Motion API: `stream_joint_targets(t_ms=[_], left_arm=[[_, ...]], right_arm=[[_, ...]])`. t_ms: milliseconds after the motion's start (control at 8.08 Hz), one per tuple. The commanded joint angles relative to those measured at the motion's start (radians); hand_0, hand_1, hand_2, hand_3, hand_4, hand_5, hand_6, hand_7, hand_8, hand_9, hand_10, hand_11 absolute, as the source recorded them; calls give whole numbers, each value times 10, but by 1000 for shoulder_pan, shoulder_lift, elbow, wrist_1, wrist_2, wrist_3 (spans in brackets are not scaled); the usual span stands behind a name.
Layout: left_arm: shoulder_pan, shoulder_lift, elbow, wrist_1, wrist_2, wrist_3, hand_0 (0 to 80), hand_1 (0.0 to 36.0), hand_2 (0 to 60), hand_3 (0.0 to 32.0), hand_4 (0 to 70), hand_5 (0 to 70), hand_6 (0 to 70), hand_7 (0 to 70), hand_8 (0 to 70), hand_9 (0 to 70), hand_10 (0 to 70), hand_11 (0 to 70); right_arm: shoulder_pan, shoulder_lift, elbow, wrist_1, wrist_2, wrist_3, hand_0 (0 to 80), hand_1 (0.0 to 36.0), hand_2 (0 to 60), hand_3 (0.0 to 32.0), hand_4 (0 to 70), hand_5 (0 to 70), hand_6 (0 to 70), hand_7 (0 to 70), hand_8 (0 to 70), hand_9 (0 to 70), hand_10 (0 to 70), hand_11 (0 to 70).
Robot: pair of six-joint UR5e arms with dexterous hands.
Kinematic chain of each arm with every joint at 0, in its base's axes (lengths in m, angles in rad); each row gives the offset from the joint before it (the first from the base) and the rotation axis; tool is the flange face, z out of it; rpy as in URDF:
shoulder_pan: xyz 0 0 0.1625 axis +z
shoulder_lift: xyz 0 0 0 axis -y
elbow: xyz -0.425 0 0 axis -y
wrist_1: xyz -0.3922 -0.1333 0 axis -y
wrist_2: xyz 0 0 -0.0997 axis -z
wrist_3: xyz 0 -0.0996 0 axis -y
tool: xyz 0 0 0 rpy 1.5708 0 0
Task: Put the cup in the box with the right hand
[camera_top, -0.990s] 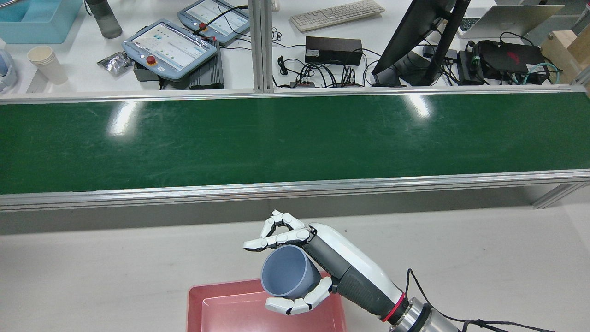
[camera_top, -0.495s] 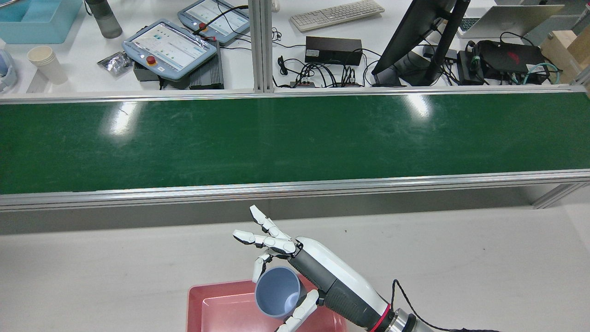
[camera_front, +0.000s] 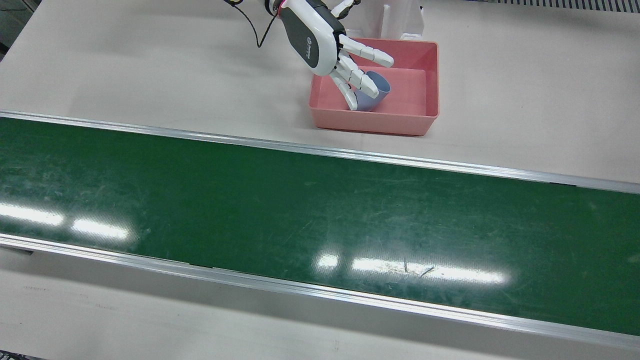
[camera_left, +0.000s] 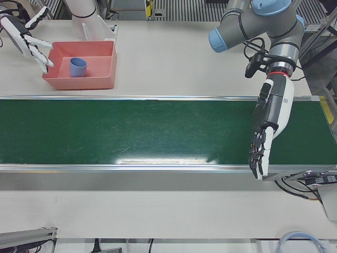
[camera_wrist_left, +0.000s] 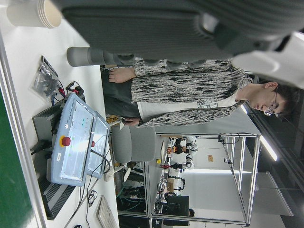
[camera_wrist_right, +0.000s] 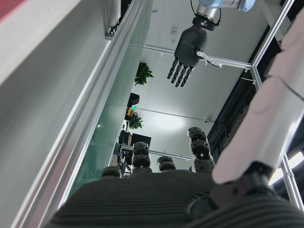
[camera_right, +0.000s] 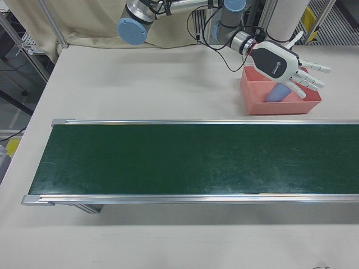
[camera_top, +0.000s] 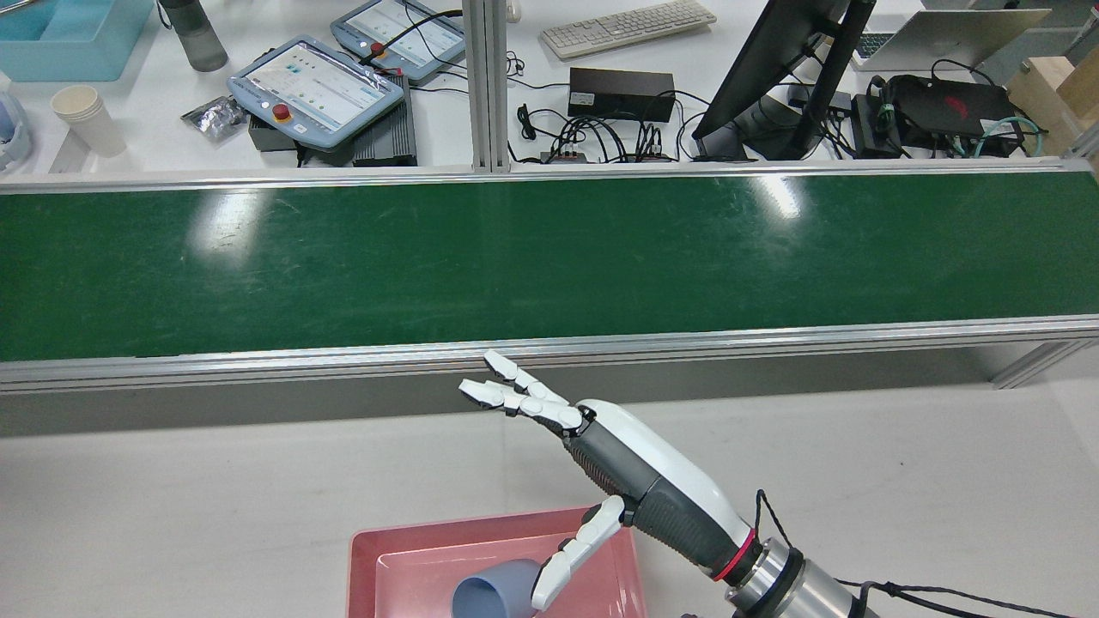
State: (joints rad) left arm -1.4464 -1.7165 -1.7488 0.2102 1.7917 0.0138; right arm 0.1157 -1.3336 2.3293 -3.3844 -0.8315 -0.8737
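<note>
Blue cup [camera_left: 78,66] sits inside the pink box [camera_left: 100,80], just beneath the right hand [camera_top: 592,459], whose fingers [camera_front: 364,50] are spread wide, holding nothing.

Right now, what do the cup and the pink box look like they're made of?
Cup: likely matte plastic, a uniform blue-grey with thin walls and no glare. Pink box: probably moulded plastic, one solid colour, rounded rim and corners, faint sheen. Neither can be confirmed by look alone.
</note>
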Motion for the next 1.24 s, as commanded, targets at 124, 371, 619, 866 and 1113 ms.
stream_joint_targets(t_ms=[124,371,619,866,1113], left_arm=[[0,0,0,0,0,0,0,0,0,0,0,0,0,0,0,0,0,0],[0,0,-2,0,0,0,0,0,0,0,0,0,0,0,0,0,0,0],[0,0,0,0,0,0,0,0,0,0,0,0,0,0,0,0,0,0],[0,2,-2,0,0,0,0,0,0,0,0,0,0,0,0,0,0,0],[0,2,-2,0,0,0,0,0,0,0,0,0,0,0,0,0,0,0]], right_arm=[[354,-132,24,-12,-147,276,466,113,0,0,4,43,40,156,94,127,0,0],[587,-217,-95,-9,-245,507,472,120,8,0,95,41,61,233,99,151,0,0],[828,-217,-232,0,-389,617,466,116,1,0,34,45,71,260,100,156,0,4],[1000,-219,-362,67,-475,662,465,113,0,0,1,47,74,268,105,164,4,17],[1140,-243,-505,173,-547,688,463,110,0,0,0,48,82,308,110,179,13,30]])
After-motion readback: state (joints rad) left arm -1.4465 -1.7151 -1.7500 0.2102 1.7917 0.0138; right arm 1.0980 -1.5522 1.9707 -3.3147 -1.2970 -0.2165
